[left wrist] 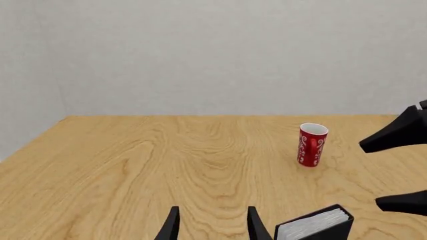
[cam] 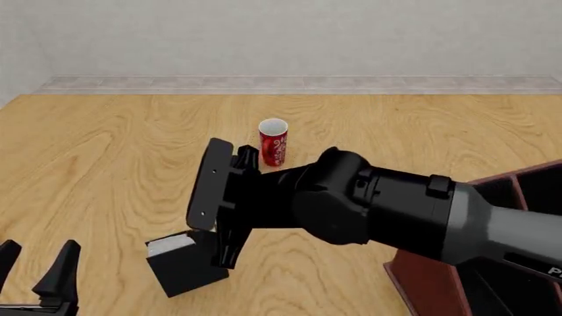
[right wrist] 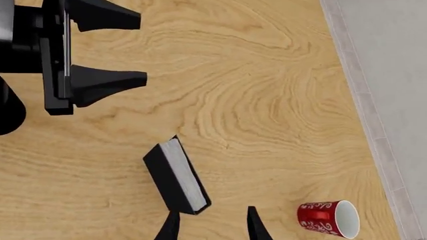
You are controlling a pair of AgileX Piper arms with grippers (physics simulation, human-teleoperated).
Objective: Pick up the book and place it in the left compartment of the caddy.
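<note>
Left tool [cam: 37,263] low at the near edge of the bench [cam: 105,164], just left of the book, fingers spread apart, nothing between them. Book [cam: 183,263] standing on the bench, black covers, white page edge up, tilted slightly, untouched by the left tool. Right tool [cam: 230,204] just right of the book, fingers parted and pointing left toward it, roughly level; contact with the book impossible to tell. Red cup [cam: 274,141] upright beyond the book, well apart from it. Caddy [cam: 439,283] right of the book, reddish-brown wall, mostly hidden behind the right arm; book outside the caddy.
</note>
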